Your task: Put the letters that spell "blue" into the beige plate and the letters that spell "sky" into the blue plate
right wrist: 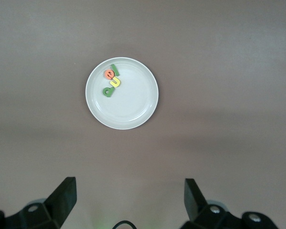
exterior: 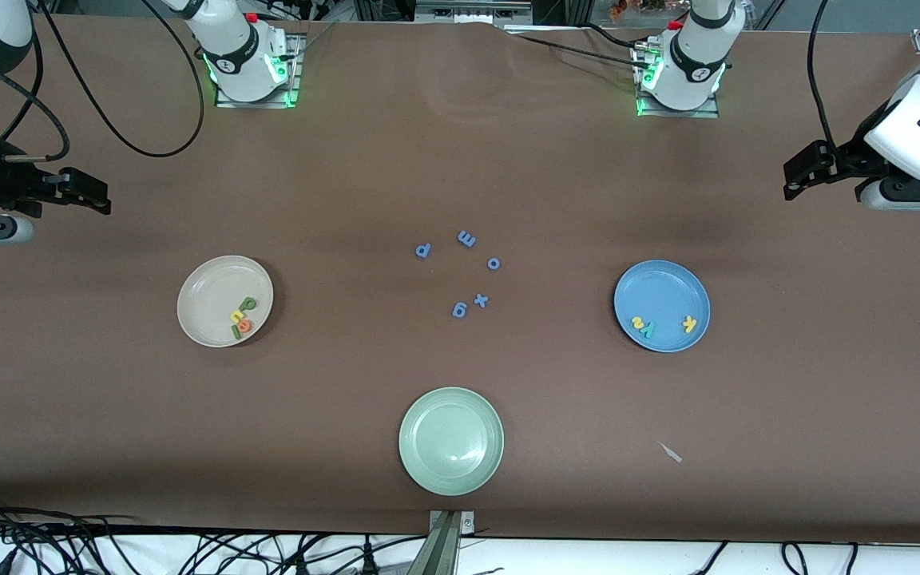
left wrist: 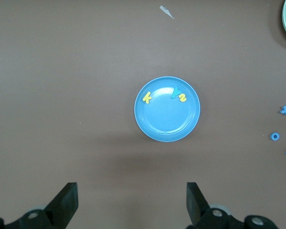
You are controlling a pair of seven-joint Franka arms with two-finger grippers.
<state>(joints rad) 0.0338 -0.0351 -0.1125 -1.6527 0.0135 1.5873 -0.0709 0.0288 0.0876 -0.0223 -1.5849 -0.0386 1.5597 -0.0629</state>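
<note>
Letters are sorted on my screens: the beige plate (exterior: 204,299) sits toward the right arm's end of the table and holds the dark green b (exterior: 247,303), the yellow u (exterior: 236,316), the orange e (exterior: 244,325) and the thin green l (exterior: 236,334), all bunched touching one another near the rim. From the right wrist view I see the same cluster lying inside that plate's edge. The blue plate (exterior: 662,291) sits toward the left arm's end and carries the yellow s (exterior: 636,323) with the teal y (exterior: 649,328) just beside it, and the yellow k (exterior: 690,323) lying apart from that pair. Between the two plates I count five periwinkle-blue letters (exterior: 460,271) loose on the table, and the pale green plate (exterior: 451,441) lies nearer the front camera than they do. A small white scrap (exterior: 672,453) lies on the table near the blue plate. My right gripper (right wrist: 128,193) hangs high over the table above the beige plate, its fingers spread wide and holding nothing. My left gripper (left wrist: 132,200) hangs likewise above the blue plate, fingers spread apart and empty.
</note>
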